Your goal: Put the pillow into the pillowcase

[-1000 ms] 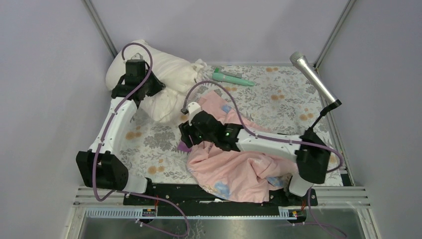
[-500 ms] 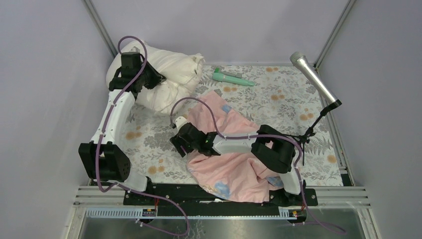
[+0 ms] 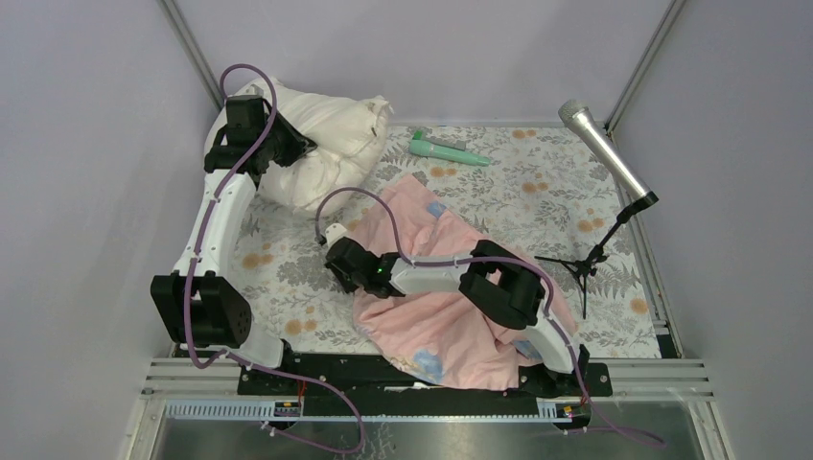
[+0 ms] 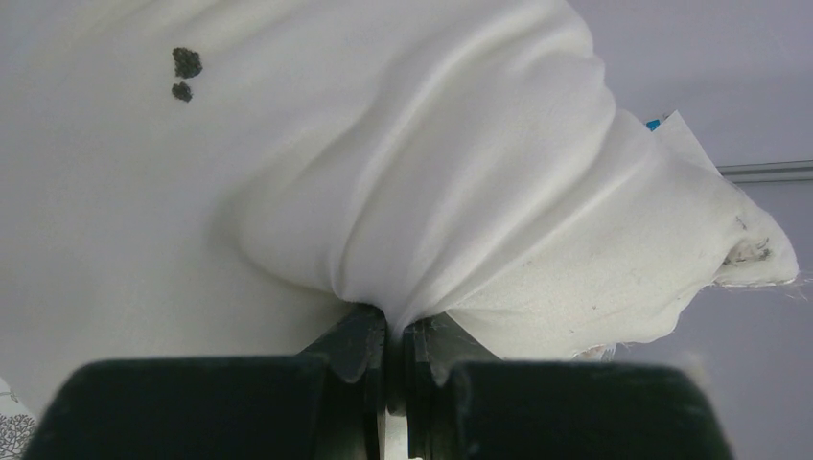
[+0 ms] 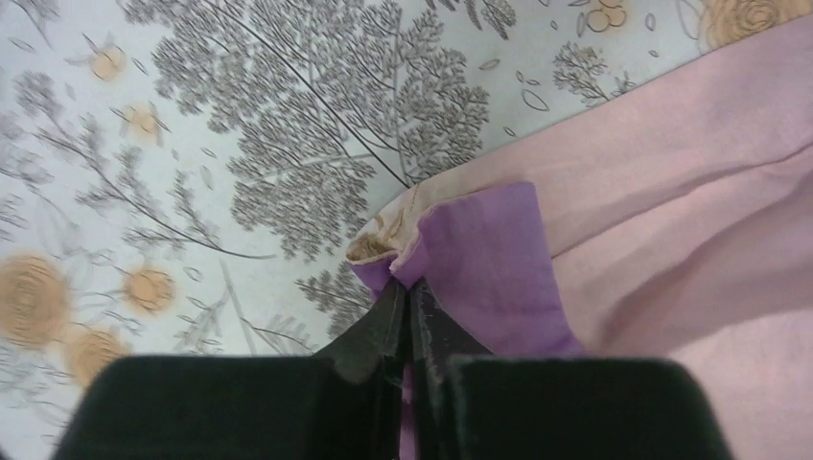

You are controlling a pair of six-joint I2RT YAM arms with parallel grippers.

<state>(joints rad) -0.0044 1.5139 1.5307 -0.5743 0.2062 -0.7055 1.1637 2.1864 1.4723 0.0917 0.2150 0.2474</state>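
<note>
Both thin bites could slip under tension: left gripper (image 4: pixel 395 331) clamped on a fold of the pillow (image 4: pixel 431 172) at ten o'clock, right gripper (image 5: pixel 407 302) on the hem of the pillowcase (image 5: pixel 671 192).

High rear overview, two wrist close-ups, pillow (image 3: pixel 331 134) and pillowcase (image 3: pixel 436 326) shared

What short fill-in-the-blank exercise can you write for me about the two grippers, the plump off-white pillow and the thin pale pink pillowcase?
1. The left gripper is ____ on a fold of the plump off-white fabric pillow.
2. The right gripper pinches a corner of the thin pale pink fabric pillowcase where its ____ lining shows.
3. The silver metal microphone on a black stand is on the robot's ____ side of the floral tablecloth.
Missing words: shut; purple; right.
</note>
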